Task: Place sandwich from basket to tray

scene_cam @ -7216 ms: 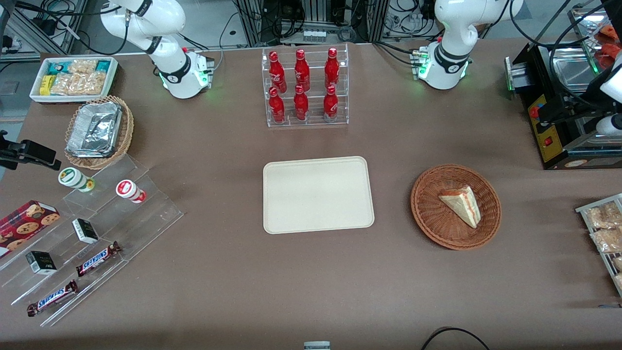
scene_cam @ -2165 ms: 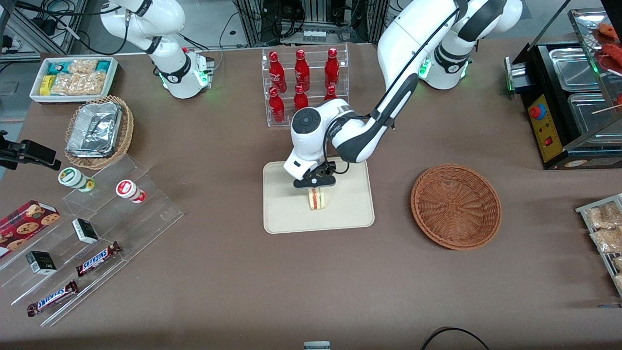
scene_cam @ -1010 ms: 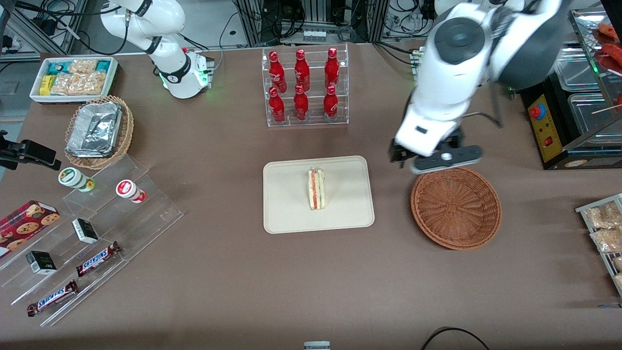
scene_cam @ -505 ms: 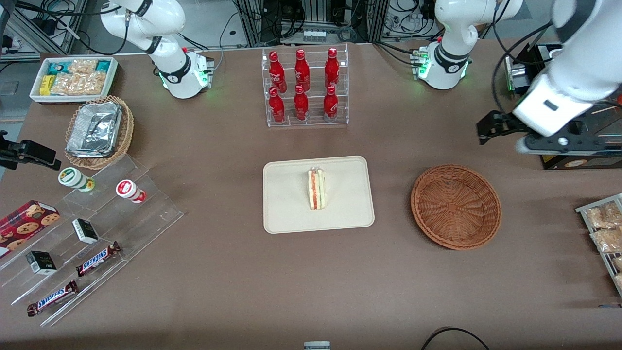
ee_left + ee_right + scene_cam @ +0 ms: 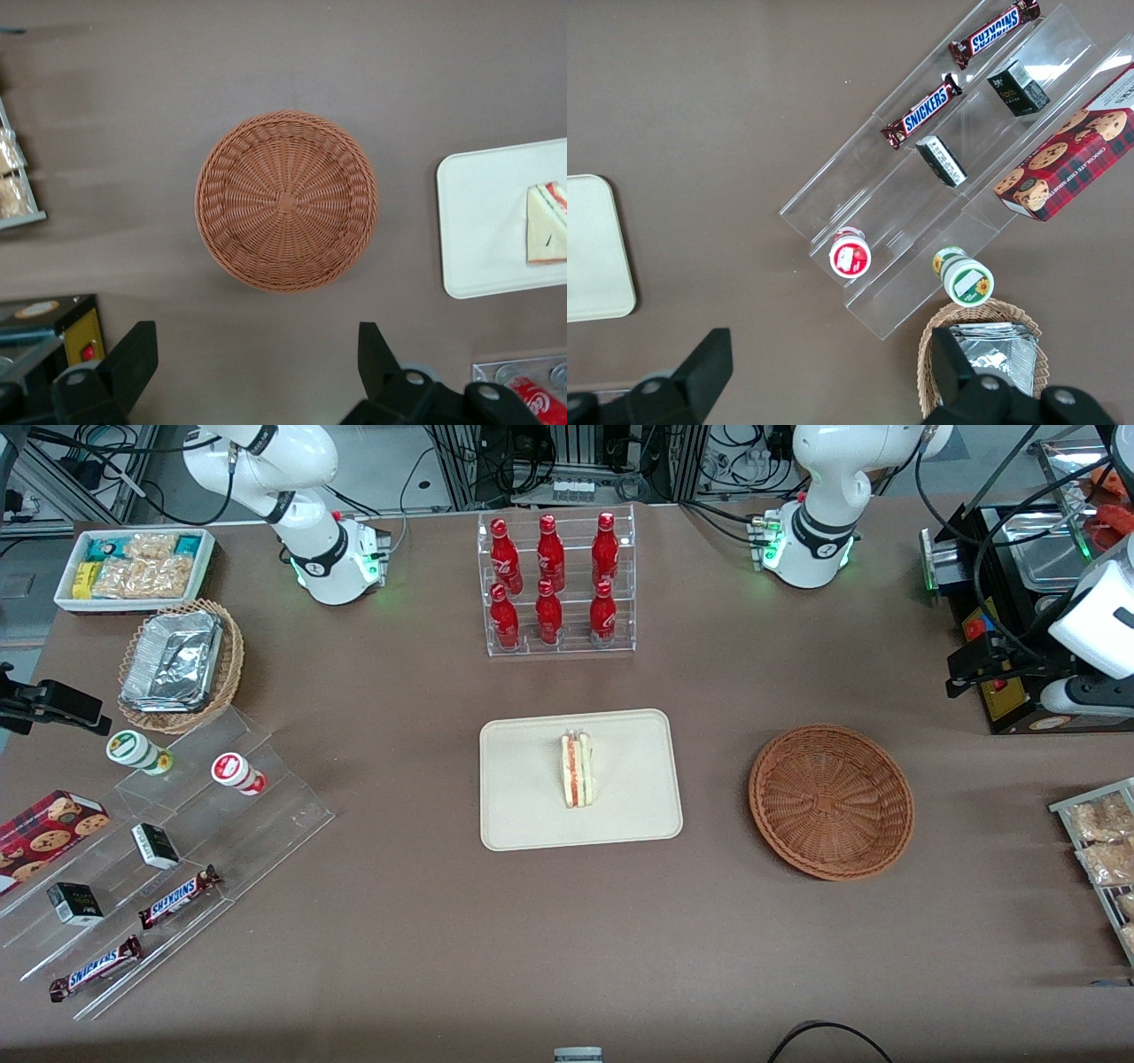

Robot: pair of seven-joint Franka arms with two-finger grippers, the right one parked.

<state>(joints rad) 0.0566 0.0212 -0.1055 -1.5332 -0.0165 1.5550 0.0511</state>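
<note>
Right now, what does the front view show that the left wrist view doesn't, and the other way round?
Of the two, only the front view shows the foil basket, the snack bin and the Snickers bars.

Only the left wrist view shows the claw up close, open, above bare table beside the basket.

Both show the basket with nothing in it, the tray and the sandwich standing on the tray.

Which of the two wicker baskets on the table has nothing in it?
The reddish-brown basket near the tray; the tan basket holds foil containers. The gripper hangs open by the black and yellow machine.
</note>
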